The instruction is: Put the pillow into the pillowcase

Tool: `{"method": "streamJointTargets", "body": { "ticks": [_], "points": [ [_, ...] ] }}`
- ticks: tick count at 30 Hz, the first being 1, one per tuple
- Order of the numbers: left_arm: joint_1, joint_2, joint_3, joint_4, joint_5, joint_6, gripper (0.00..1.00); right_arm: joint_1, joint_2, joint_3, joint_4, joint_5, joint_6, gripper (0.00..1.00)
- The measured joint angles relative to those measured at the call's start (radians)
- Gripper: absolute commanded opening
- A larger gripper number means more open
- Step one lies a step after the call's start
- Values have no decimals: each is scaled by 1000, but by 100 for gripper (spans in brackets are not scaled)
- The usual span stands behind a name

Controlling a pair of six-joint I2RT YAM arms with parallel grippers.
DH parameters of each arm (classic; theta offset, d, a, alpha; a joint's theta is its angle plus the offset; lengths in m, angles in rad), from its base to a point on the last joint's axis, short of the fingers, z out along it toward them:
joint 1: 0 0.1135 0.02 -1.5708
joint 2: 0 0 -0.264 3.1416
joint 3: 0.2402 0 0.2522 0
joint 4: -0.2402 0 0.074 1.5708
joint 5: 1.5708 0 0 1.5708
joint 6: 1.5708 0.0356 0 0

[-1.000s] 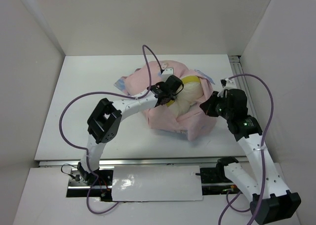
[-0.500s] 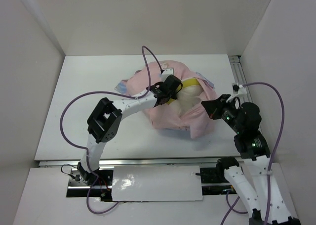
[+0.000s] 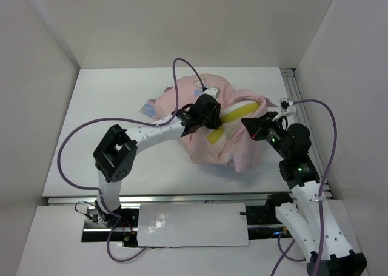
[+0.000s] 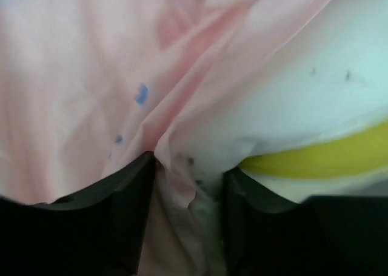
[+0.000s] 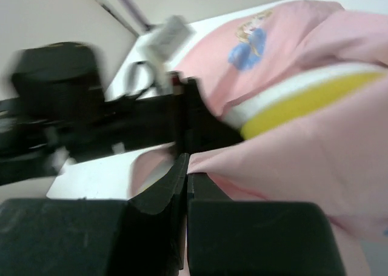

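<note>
My left gripper (image 4: 189, 191) is opening around a fold of the pillowcase (image 3: 203, 147) against the pillow (image 3: 237, 110), just beside its yellow strip (image 4: 315, 158). My right gripper (image 5: 186, 170), fingers pressed together, clamps the pillowcase edge at the pillow's right side; the pillow lies half wrapped in it

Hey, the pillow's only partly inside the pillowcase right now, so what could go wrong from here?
The left fingers are letting go of the pillowcase and the pillow, so pulling may drag the pillow along instead of covering it. The right fingers hold only a thin edge of the fabric, which could slip free.
</note>
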Motion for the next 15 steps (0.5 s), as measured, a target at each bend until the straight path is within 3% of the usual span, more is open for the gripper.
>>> {"method": "streamJointTargets", "body": {
  "ticks": [1, 2, 8, 11, 12, 15],
  "points": [
    [-6, -43, -34, 11, 37, 21, 84, 0, 11, 0, -5, 10, -3, 0],
    [-14, -89, -68, 19, 71, 46, 100, 0, 16, 0, -13, 19, -7, 0],
    [-14, -309, -196, 72, 266, 135, 100, 3, -32, 0, -35, 32, -14, 0],
    [1, -279, -116, 49, 303, 172, 87, 3, -71, 0, -35, 42, -14, 0],
    [3, -237, -52, 18, 306, 180, 78, 3, -79, 0, -36, 51, -14, 0],
    [4, -113, 104, -17, 317, 205, 70, 1, -97, 0, -41, 88, -15, 0]
  ]
}}
